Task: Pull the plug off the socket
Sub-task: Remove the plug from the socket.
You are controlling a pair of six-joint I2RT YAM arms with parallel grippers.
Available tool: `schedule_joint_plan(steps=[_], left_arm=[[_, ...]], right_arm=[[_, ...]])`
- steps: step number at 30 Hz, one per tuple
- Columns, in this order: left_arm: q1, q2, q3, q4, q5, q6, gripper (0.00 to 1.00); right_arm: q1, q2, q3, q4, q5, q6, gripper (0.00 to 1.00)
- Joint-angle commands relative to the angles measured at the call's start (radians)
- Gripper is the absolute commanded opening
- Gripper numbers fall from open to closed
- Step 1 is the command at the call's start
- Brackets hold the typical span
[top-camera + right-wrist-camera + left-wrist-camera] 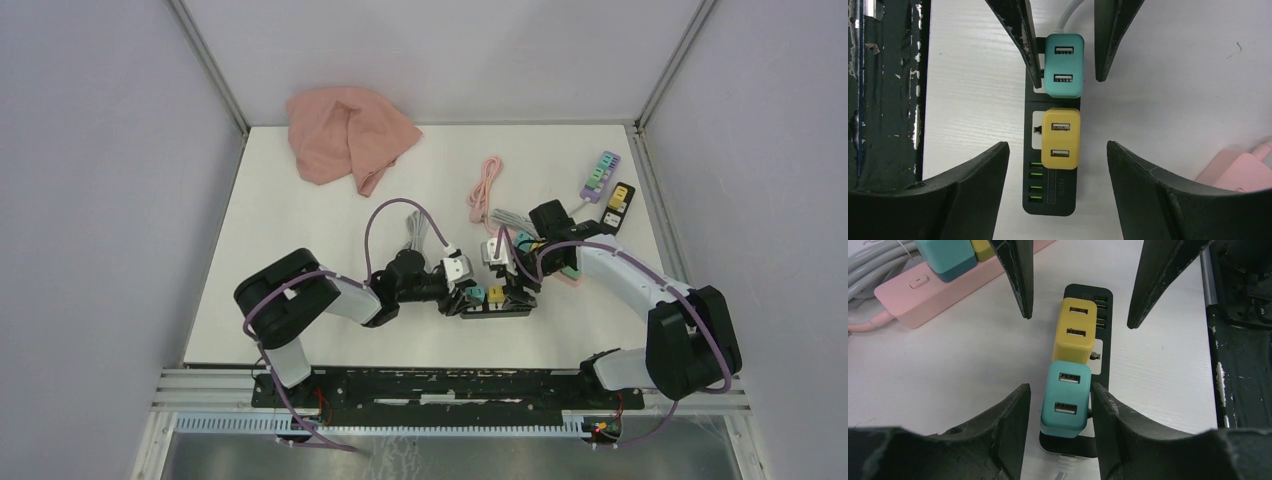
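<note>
A black power strip (pixel 497 306) lies on the white table near the front, with a teal plug (pixel 1065 397) and a yellow plug (pixel 1075 332) seated side by side in it. My left gripper (pixel 1060 390) straddles the teal plug. One finger (pixel 1108 410) rests against the plug's side, while the other stands a small gap away. My right gripper (pixel 1057 146) hangs open, wide, over the strip's (pixel 1048 200) far end and the yellow plug (pixel 1060 137), touching neither. The strip's white cord leaves by the teal plug (pixel 1064 65).
A pink power strip (pixel 923 290) with its own plugs lies close beside the black one. Farther back are a pink cable (pixel 486 185), a grey cable (pixel 420 230), a purple strip (pixel 600 177), a small black strip (pixel 619 208) and a pink cloth (pixel 345 135).
</note>
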Motion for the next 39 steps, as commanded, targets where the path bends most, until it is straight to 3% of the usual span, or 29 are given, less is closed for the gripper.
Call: schedule_joint_plan(steps=[1, 8, 13, 19, 23, 31, 35, 39], left_arm=[[0.003, 0.02, 0.033, 0.073, 0.033, -0.012, 0.52], [0.003, 0.029, 0.03, 0.078, 0.04, -0.015, 0.15], [0.004, 0.03, 0.017, 0.098, 0.043, -0.021, 0.04], [0.003, 0.014, -0.006, 0.09, 0.034, -0.001, 0.03], [0.003, 0.007, -0.007, 0.064, 0.031, 0.014, 0.03], [0.003, -0.004, -0.021, 0.048, 0.022, 0.031, 0.03], [0.001, -0.011, -0.031, 0.024, 0.006, 0.053, 0.03], [0.003, -0.012, -0.041, 0.026, -0.005, 0.062, 0.03]], right_arm=[[0.048, 0.004, -0.023, 0.148, 0.069, 0.089, 0.76], [0.081, 0.019, -0.025, 0.17, 0.096, 0.09, 0.61], [0.093, 0.029, -0.023, 0.167, 0.118, 0.078, 0.44], [0.098, 0.028, -0.018, 0.131, 0.083, 0.049, 0.14], [0.126, 0.029, -0.005, 0.071, 0.023, 0.013, 0.02], [0.127, 0.041, 0.027, 0.143, 0.134, 0.149, 0.0], [0.106, 0.032, 0.021, 0.071, 0.213, 0.047, 0.0], [0.105, 0.019, 0.017, -0.037, 0.145, -0.07, 0.0]])
